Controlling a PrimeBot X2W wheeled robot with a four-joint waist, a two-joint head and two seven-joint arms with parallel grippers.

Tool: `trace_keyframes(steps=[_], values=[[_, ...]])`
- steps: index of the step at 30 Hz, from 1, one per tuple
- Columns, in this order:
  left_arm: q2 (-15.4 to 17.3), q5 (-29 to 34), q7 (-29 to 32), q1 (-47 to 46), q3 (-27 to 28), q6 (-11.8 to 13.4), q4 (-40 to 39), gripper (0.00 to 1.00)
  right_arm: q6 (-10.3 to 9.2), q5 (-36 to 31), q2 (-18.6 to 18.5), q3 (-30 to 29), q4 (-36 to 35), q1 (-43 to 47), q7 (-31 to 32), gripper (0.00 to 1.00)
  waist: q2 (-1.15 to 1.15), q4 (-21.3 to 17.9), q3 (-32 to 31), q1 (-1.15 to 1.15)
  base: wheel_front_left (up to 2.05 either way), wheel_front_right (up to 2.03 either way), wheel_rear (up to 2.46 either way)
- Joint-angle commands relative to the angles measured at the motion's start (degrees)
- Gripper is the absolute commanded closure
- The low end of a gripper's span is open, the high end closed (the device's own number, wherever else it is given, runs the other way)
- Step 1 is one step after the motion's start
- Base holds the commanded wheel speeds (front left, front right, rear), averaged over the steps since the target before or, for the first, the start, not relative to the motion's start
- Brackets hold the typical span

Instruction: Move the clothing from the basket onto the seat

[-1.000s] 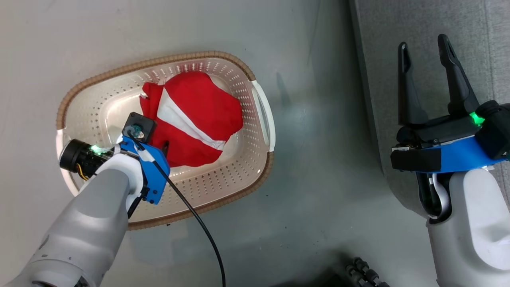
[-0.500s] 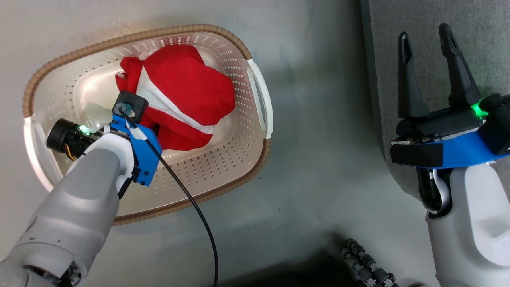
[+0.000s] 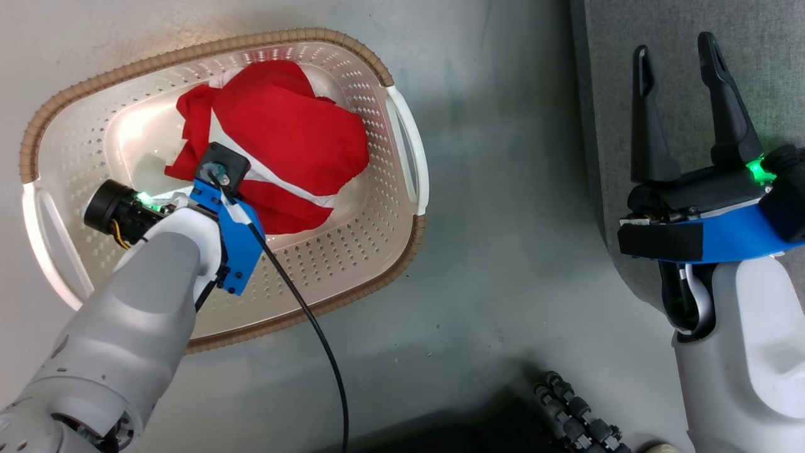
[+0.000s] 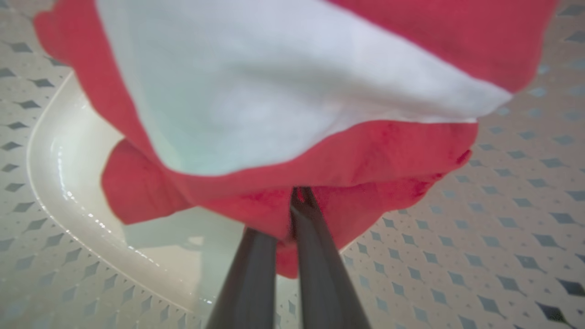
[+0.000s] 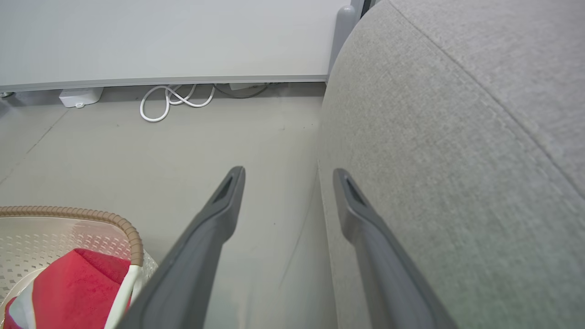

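The left jaws are shut tight on the clothing [image 4: 365, 151]. In the left wrist view the two dark fingers [image 4: 320, 274] meet at their tips with a fold of the red fabric pinched between them. The rest of the bundle spreads out beyond the tips, and its white panel [image 4: 256, 91] lies farther out from the pinch. The perforated floor of the laundry basket [image 4: 502, 228] shows on both sides of the jaws and beneath the cloth.

From the head camera, the clothing [image 3: 289, 126] sits bunched inside the laundry basket [image 3: 188, 53], which stands on the floor [image 3: 503, 189]. The left wrist reaches down over the edge of the bundle nearest it and hides the jaws themselves. Whether the bundle is one garment or two cannot be told.

The right jaws stand spread wide with nothing between them. Their fingers [image 3: 648, 126] point out over the light-grey seat [image 3: 773, 63], well apart from the basket. In the right wrist view, bare floor [image 5: 183, 151] shows in the gap between the fingers [image 5: 210, 228]. The rounded side of the seat [image 5: 457, 160] rises just beside the right-hand finger. A corner of the laundry basket [image 5: 130, 233] with red clothing [image 5: 77, 283] in it lies off to the left of the left-hand finger.
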Motion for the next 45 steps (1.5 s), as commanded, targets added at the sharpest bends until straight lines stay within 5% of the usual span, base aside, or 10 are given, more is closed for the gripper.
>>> trace_keyframes(steps=[1, 12, 36, 45], values=[[0.1, -0.3, -0.2, -0.9, -0.5, 0.0, -0.3, 1.0, 0.01, 0.3, 0.1, -0.2, 0.1, -0.7, -0.2, 0.0, 0.0, 0.1, -0.2, -0.01, 0.0, 0.0, 0.0], [-1.3, -3.8, -4.0, -0.4, -2.8, 0.0, -1.6, 1.0, 0.01, 0.2, -0.7, -0.5, 1.1, 0.0, -0.2, 0.0, 0.0, 2.2, -3.7, -0.01, 0.0, 0.0, 0.0], [-5.3, -9.7, -17.4, 4.0, -7.3, 0.0, -5.3, 1.0, 0.01, -0.3, -3.3, -1.0, 5.6, 6.1, -0.2, 0.0, 0.0, 9.8, -23.6, -0.01, 0.0, 0.0, 0.0], [-4.5, -6.9, -17.6, 5.3, -1.9, 0.6, -11.7, 1.0, 0.01, -0.2, -2.9, -1.4, 7.2, 9.4, -0.2, 0.0, 0.0, 11.4, -31.8, -0.01, 0.0, 0.0, 0.0]])
